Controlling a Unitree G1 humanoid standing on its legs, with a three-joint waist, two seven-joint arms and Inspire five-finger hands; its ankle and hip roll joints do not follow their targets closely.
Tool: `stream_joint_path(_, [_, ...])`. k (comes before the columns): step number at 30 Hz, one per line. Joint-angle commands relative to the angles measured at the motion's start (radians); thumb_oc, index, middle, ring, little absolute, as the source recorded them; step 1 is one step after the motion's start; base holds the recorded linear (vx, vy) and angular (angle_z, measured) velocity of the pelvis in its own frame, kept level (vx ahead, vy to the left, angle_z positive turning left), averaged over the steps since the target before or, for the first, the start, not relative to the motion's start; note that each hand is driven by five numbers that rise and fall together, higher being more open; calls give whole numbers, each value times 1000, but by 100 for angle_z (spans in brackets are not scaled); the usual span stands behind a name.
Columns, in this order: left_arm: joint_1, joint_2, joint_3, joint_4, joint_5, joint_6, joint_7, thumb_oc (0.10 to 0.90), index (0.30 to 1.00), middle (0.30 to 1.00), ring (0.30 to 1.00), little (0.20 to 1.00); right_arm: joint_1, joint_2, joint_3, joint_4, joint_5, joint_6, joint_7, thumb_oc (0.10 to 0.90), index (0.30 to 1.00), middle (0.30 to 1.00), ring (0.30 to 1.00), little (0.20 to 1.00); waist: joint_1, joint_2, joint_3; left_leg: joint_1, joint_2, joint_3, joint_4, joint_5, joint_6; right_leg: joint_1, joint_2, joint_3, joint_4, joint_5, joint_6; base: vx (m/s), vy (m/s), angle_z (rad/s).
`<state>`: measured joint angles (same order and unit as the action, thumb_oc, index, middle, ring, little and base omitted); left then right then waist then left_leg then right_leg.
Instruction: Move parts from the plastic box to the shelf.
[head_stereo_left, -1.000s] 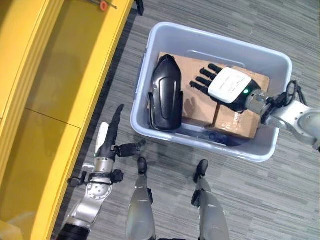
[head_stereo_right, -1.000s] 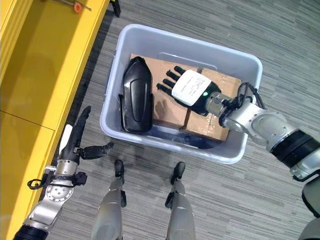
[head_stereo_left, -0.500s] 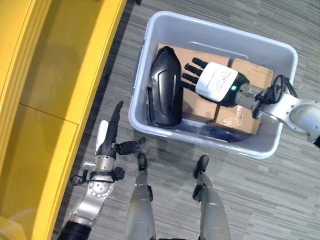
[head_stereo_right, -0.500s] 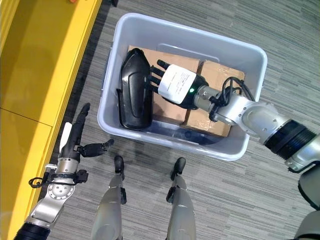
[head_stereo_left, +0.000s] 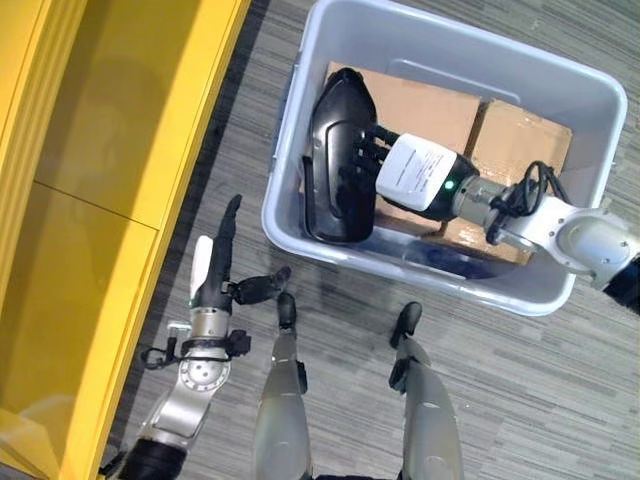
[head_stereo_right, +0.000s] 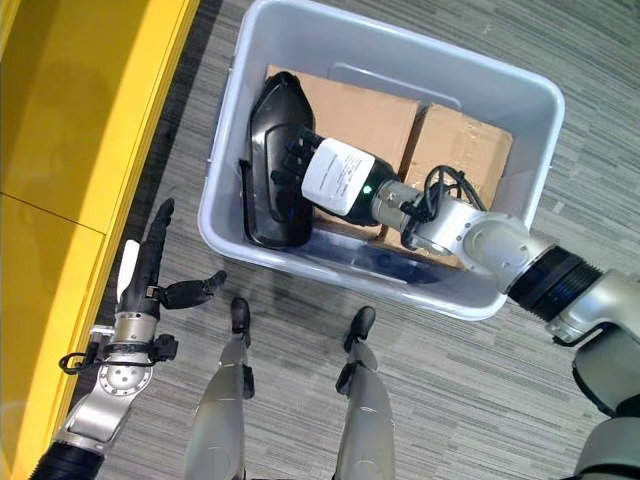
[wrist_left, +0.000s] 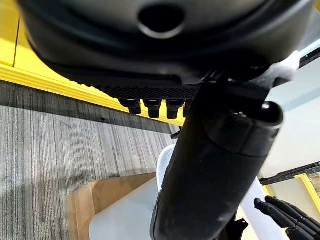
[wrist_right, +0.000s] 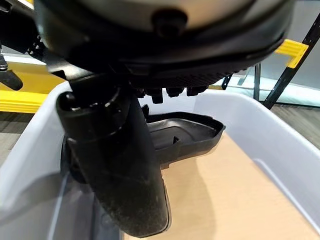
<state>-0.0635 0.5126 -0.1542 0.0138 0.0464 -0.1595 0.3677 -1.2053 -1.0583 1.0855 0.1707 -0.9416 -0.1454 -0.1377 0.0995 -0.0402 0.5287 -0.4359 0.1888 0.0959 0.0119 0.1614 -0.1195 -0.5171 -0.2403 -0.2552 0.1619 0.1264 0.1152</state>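
The black part (head_stereo_left: 338, 155) was found inside the plastic box (head_stereo_left: 590, 130), lying along the wall nearest the shelf (head_stereo_left: 120, 150) and partly on the cardboard boxes (head_stereo_left: 440, 105) that line the bottom. Its long axis was seen to run from the box's near wall toward its far wall, roughly parallel to the shelf's yellow edge. The right hand (head_stereo_left: 400, 170) was reached across the box from the robot's right, so that its fingers (head_stereo_left: 362, 155) were laid crosswise over the part's middle, at about a right angle to that long axis. The fingers were seen held fairly straight and close together on or just above the part; whether contact had actually been made could not be told for certain, since in the right wrist view the part (wrist_right: 185, 135) was shown just past the fingertips, with no curl around it. No grasp was judged to have been closed yet. The left hand (head_stereo_left: 215, 275) was held outside the box, well above the floor between box and shelf, fingers extended and thumb spread, idle. The right hand was clearly the nearer one.
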Motion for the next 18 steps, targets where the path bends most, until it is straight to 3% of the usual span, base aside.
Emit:
stream_joint_path(1, [1, 36, 18, -116, 35, -77, 66, 900, 1000, 1000, 1000, 1000, -81, -2, -35, 20, 12, 31, -48, 900, 1000, 1000, 1000, 1000, 10, -21, -9, 21, 70, -8, -27, 18, -35, 28, -17, 10, 38, -39, 36, 0, 0, 0])
stream_joint_path(10, [1, 40, -2, -116, 11, -96, 73, 900, 1000, 1000, 1000, 1000, -94, 42, 39, 226, 4, 59, -70, 900, 1000, 1000, 1000, 1000, 25, -4, -9, -76, 62, -35, -18, 24, -32, -62, -22, 0, 65, -44, 34, 15, -12, 6])
stream_joint_path(18, [12, 41, -12, -120, -27, -118, 75, 900, 1000, 1000, 1000, 1000, -135, 78, 115, 500, 19, 95, -100, 900, 1000, 1000, 1000, 1000, 49, 35, -9, -212, 44, -71, 14, 21, -26, -202, -38, 5, 132, -65, 34, 28, -15, 12])
